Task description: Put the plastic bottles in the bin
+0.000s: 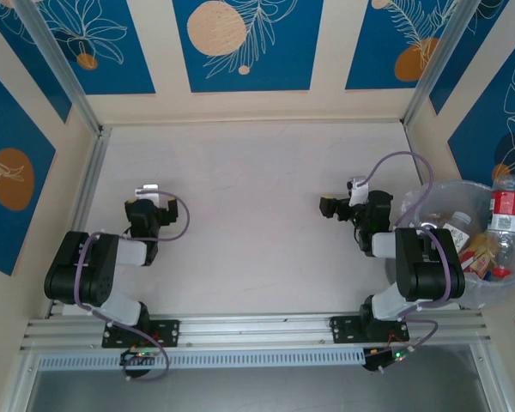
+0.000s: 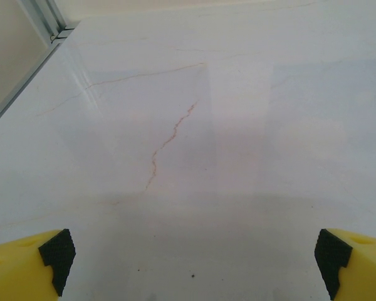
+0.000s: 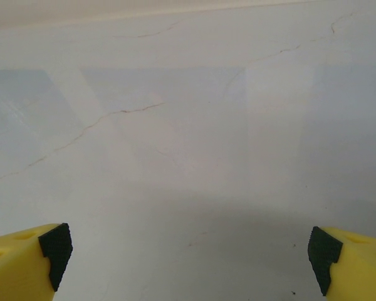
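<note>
**Bottles lie in the bin, both grippers released**

The left gripper (image 2: 193, 258) and right gripper (image 3: 189, 254) hang over the desk (image 1: 257, 215) with jaws spread wide, holding nothing. The plastic bottles (image 1: 508, 210) are piled in the bin (image 1: 429, 196), just right of the right gripper, with one red-labelled bottle lying on its side. They look light, slick and thin-walled, so they would probably dent or roll. A hold across the labelled mid-body would likely serve best.

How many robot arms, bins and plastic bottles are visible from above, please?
robot arms: 2 (left arm, right arm)
bin: 1
plastic bottles told apart inside the bin: 3 (red-label bottle, white-cap bottle, gold-label bottle); more may be hidden
total: 6
</note>
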### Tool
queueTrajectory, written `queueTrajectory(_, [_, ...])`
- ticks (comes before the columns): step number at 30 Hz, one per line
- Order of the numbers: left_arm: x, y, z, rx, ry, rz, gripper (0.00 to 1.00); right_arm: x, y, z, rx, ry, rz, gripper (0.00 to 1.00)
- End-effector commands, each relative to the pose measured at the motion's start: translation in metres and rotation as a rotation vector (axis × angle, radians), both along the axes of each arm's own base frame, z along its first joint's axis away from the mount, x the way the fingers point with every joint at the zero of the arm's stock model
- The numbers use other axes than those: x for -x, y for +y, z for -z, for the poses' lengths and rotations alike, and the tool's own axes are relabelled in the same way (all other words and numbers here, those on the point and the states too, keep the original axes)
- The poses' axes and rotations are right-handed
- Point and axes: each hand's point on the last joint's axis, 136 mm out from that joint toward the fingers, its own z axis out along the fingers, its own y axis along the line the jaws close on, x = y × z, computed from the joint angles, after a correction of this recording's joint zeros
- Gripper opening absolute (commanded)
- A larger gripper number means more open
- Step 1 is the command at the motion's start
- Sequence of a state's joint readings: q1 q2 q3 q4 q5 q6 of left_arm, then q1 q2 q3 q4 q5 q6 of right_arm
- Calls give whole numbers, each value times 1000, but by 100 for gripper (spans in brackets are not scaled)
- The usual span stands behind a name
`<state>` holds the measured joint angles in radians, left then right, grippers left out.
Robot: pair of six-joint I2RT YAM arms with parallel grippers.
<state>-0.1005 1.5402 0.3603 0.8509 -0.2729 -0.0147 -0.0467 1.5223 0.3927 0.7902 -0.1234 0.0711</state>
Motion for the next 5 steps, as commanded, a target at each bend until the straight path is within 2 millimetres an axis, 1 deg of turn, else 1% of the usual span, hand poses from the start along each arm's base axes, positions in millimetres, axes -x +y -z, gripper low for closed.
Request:
queueTrajectory(1, [-8,-3,-14,-15,-45,12,99,-8,-4,-12,-2,-47,28,99])
queueTrajectory(5, [-7,-3,-14,-15,-49,13,99,-9,-4,-12,2,-48,31,99])
